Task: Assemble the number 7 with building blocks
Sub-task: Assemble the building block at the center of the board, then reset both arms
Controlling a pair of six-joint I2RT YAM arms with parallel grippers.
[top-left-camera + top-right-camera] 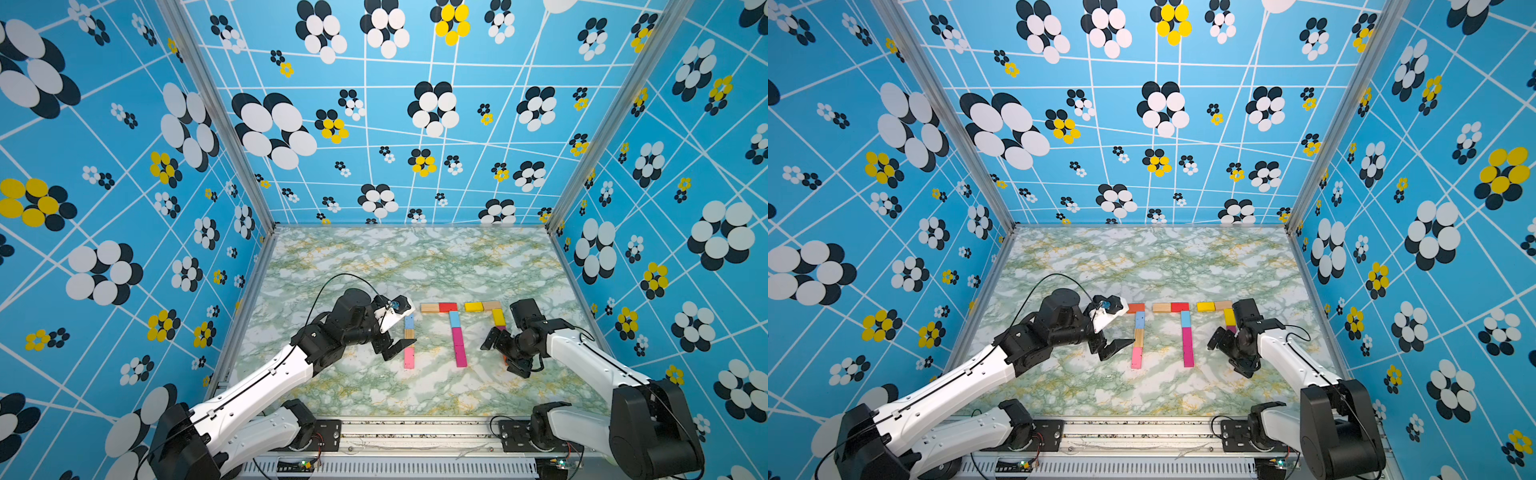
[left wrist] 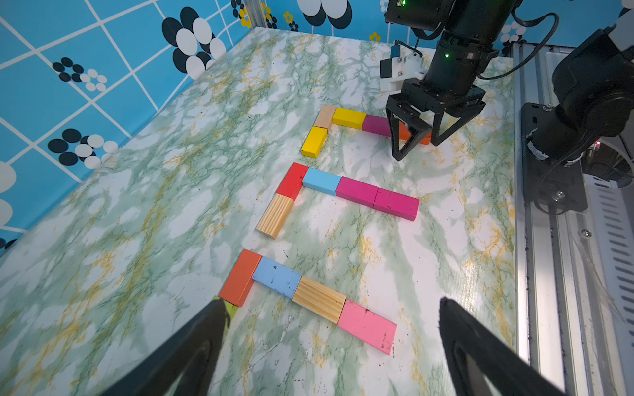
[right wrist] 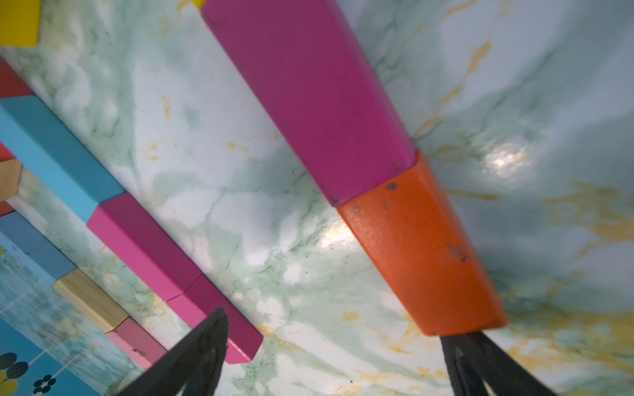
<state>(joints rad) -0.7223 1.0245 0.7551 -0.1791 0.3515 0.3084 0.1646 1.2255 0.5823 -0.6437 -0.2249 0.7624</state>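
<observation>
So three sevens are sitting on the marble table right now, all made of building blocks, and I'm calling the far wall 12 o'clock. The middle 7 is lying dead centre, with the left-hand 7 at its 9 o'clock and the right-hand 7 at its 3 o'clock. Each one is running its bar across the 12 o'clock end and its stem down toward 6, with the pieces butted end to end so it actually reads as a digit. The right gripper is hanging low over the 6 o'clock tip of the right-hand 7 with its jaws spread wide. The orange block is lying flat between them, touching the magenta block, and as far as I can see it's not being pinched. I'm guessing it's straddling the block lengthwise so the stem stays straight. The left gripper is hovering just at 9 o'clock of the left-hand 7's stem, with its jaws wide apart too and nothing in them. A sliver of a green block is peeking out by one finger, next to the red-orange block in the bar. Honestly it's looking pretty much done to me. The only worry is a finger clipping a block on the way out.
</observation>
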